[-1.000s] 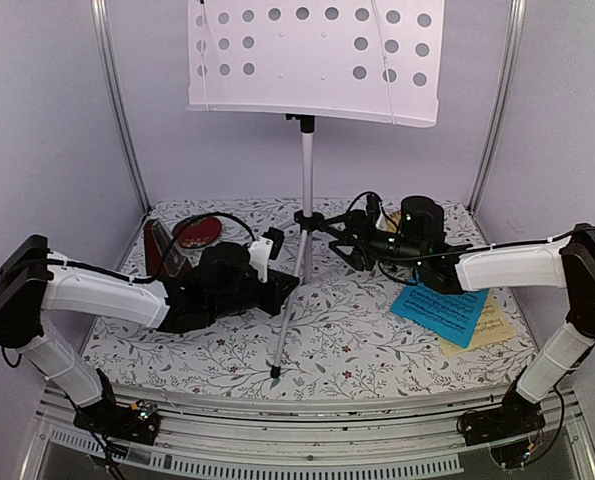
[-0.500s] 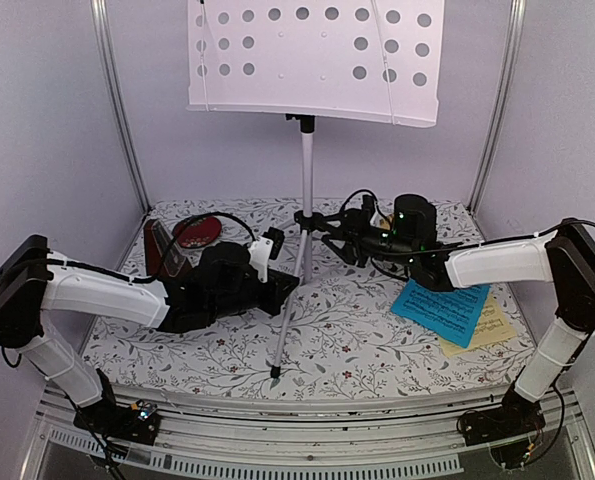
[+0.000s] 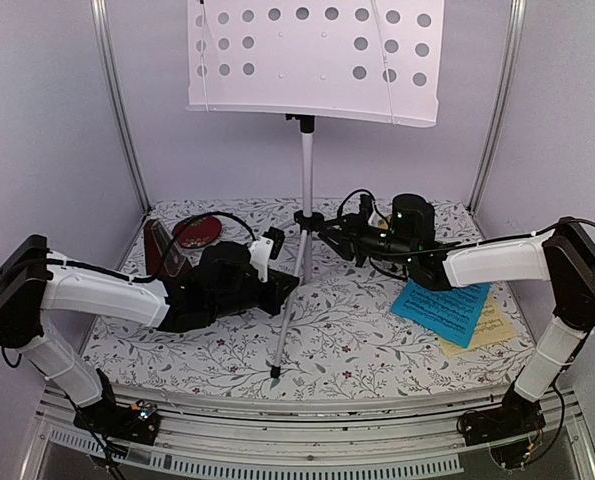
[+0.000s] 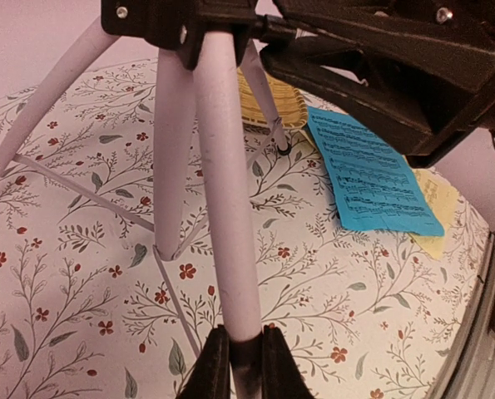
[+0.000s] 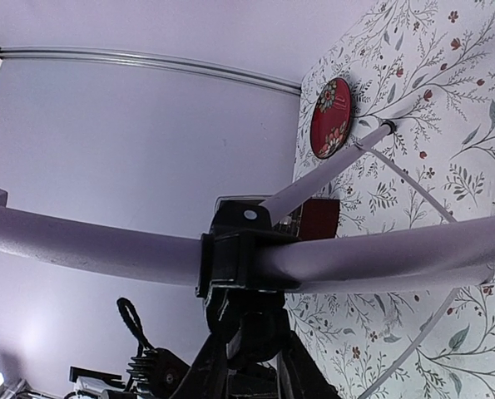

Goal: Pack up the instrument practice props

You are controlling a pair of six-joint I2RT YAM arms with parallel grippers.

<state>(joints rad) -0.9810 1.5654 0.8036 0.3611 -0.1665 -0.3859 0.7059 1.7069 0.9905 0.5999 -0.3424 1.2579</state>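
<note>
The silver music stand stands mid-table with its perforated desk high up. My left gripper is shut on its front leg, pinching the tube partway down between both pads. From the right, my right gripper reaches the tripod's black hub, and its jaws are closed round the black knob on the right side of that hub. The dark red-brown metronome stands behind my left arm. To the right, the blue sheet lies on top of the pale-yellow sheet.
A round red disc lies at the back left, near the metronome. A yellow woven item sits behind the stand's legs. The table carries a floral cloth, with purple walls and metal posts closing it in.
My right arm has moved left to the tripod hub and its jaws have closed round the knob. The left arm and the stand have stayed put.
</note>
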